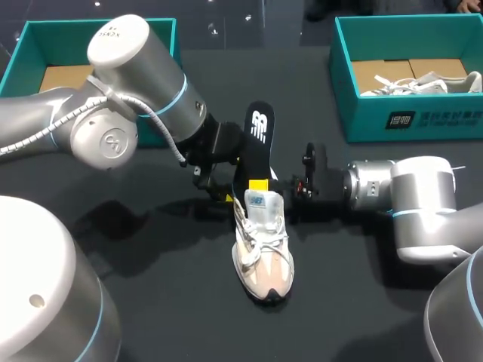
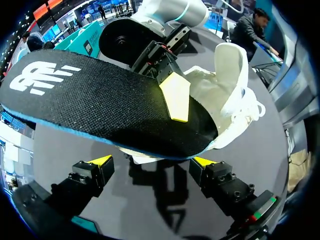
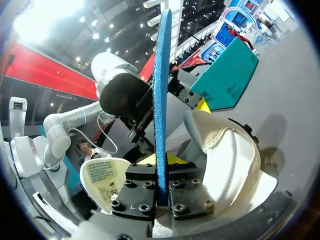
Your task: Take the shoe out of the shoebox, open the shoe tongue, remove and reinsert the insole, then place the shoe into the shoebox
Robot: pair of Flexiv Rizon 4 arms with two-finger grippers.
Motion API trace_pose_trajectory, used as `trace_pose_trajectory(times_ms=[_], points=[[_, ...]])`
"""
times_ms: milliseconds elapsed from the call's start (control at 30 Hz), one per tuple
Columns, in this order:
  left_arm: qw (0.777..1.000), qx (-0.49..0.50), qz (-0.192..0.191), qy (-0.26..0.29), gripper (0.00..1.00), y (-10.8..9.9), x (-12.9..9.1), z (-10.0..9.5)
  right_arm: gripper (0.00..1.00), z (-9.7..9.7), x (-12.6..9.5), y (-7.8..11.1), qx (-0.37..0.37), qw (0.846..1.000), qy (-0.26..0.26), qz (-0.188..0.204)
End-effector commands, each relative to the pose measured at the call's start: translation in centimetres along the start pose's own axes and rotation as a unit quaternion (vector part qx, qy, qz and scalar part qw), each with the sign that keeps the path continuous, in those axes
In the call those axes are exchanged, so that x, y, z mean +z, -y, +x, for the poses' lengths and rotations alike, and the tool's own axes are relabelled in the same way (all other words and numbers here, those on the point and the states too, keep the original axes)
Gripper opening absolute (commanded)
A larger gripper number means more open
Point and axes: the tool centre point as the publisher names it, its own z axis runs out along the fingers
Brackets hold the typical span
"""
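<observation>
One white-and-pink laced sneaker (image 1: 263,249) lies on the dark table (image 1: 173,302), toe towards us. From its heel rises a black fabric insole (image 1: 256,143), blue-edged, which our right gripper (image 3: 161,162) pinches. Beside that heel, our left gripper (image 2: 152,160) hovers, jaws spread.

Insole (image 1: 259,128) w/ white logo; shoebox (image 1: 370,121) w/ dark print.

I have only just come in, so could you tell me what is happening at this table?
The right gripper is shut on the black insole, holding it upright with its lower end at the opening of the white shoe, which stands on the table. The left gripper is open beside the shoe's heel, gripping nothing.
</observation>
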Motion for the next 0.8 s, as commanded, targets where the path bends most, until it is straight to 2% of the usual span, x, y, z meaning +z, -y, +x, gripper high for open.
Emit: trace_pose_trajectory(times_ms=[33, 300, 633, 700, 800], points=[[1.0, 0.0, 0.0, 0.0, 1.0, 0.01, 0.08, -0.04, 0.0, 0.8, 0.15, 0.8, 0.003, 1.0, 0.027, -0.007], [1.0, 0.0, 0.0, 0.0, 1.0, 0.01, 0.08, -0.04, 0.0, 1.49, -0.53, 1.07, -0.013, 0.999, 0.046, -0.025], [1.0, 0.0, 0.0, 0.0, 1.0, 0.01, 0.08, -0.04, 0.0, 1.12, -0.6, 1.37, -0.005, 1.0, 0.022, -0.015], [1.0, 0.0, 0.0, 0.0, 1.0, 0.01, 0.08, -0.04, 0.09, 0.98, -0.58, 1.17, -0.004, 1.0, 0.019, -0.01], [1.0, 0.0, 0.0, 0.0, 1.0, 0.01, 0.08, -0.04, 0.11, 0.78, -0.51, 0.68, -0.005, 1.0, 0.015, -0.002]])
